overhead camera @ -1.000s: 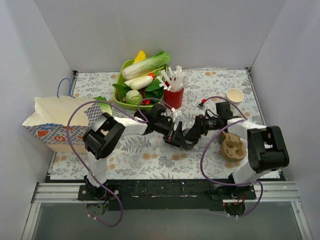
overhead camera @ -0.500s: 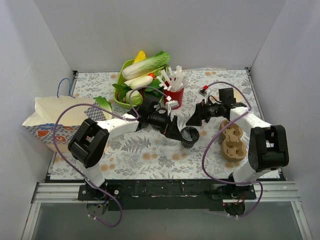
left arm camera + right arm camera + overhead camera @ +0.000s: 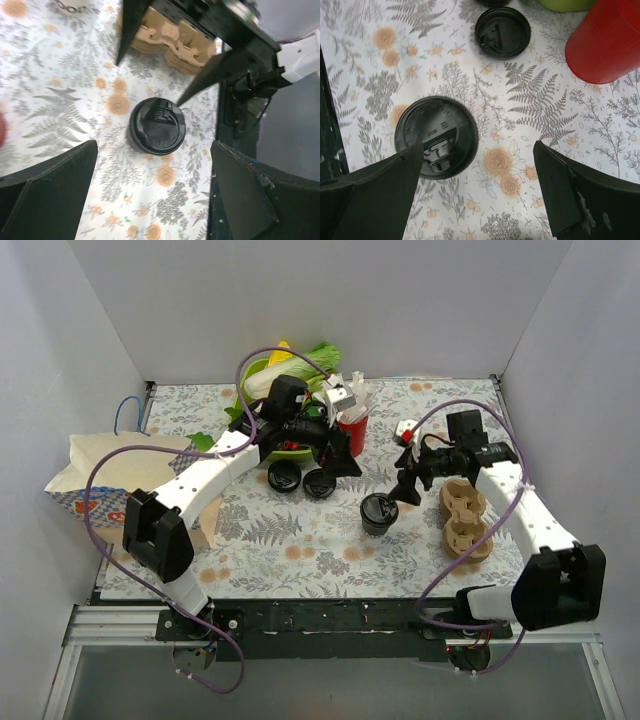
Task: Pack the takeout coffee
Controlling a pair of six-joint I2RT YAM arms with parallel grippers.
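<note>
- Spotting the takeout coffee (image 3: 379, 512) upright near the middle of the floral tablecloth (image 3: 300, 550), black lid on, touched by neither arm.
- Holding the left gripper (image 3: 340, 458) up and to the left of the cup, jaws spread wide with nothing between them.
- Looking down from that wrist straight onto the lid, framed between both fingers (image 3: 50, 185).
- Holding the right gripper (image 3: 408, 485) just right of the cup, jaws likewise released and empty.
- Noting two loose black lids (image 3: 284, 477) flat on the cloth under the left arm.
- Placing the red straw holder (image 3: 350, 435) just behind those lids.
- Finding the brown cup carrier (image 3: 465, 525) right of the cup, apart from it, and a paper bag (image 3: 110, 475) at far left.
</note>
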